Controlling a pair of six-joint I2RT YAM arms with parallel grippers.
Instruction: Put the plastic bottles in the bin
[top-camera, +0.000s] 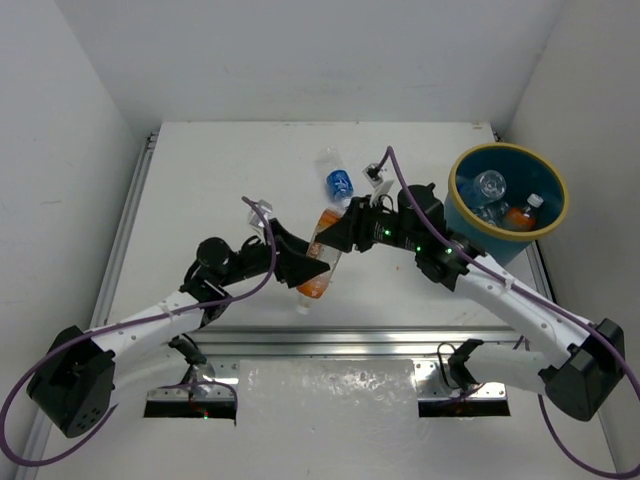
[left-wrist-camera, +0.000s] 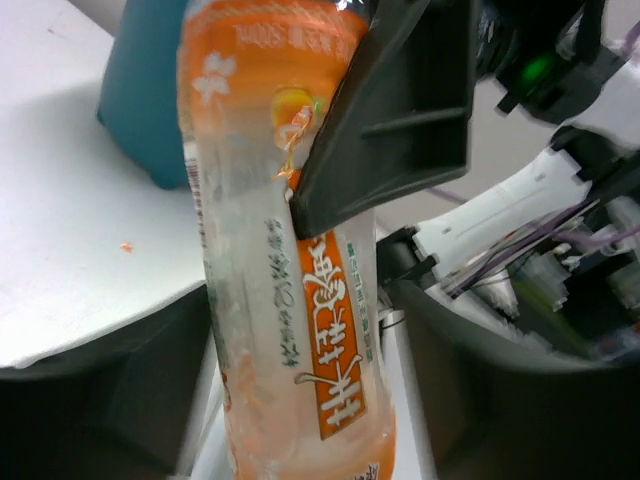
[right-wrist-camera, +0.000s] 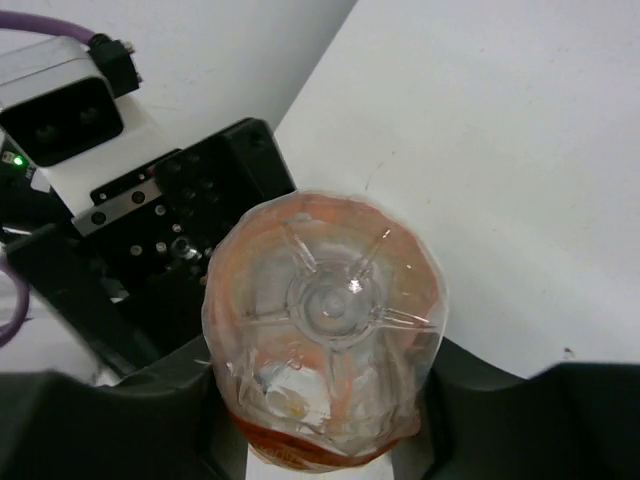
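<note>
A clear bottle with an orange label (top-camera: 322, 255) is held off the table between both grippers. My left gripper (top-camera: 297, 268) is opening around its lower part; in the left wrist view the bottle (left-wrist-camera: 290, 300) fills the space between my left gripper's (left-wrist-camera: 300, 410) fingers. My right gripper (top-camera: 338, 234) is shut on the upper end; the right wrist view shows the bottle's base (right-wrist-camera: 325, 330) end-on in my right gripper (right-wrist-camera: 320, 420). A clear bottle with a blue label (top-camera: 335, 178) lies on the table behind. The teal bin (top-camera: 553, 185) at the right holds a clear bottle (top-camera: 490, 186) and an orange one (top-camera: 520, 215).
The bin's teal wall (left-wrist-camera: 140, 110) shows in the left wrist view beyond the table edge. The right gripper's dark finger (left-wrist-camera: 400, 110) crosses in front of the bottle there. White walls enclose the table on three sides.
</note>
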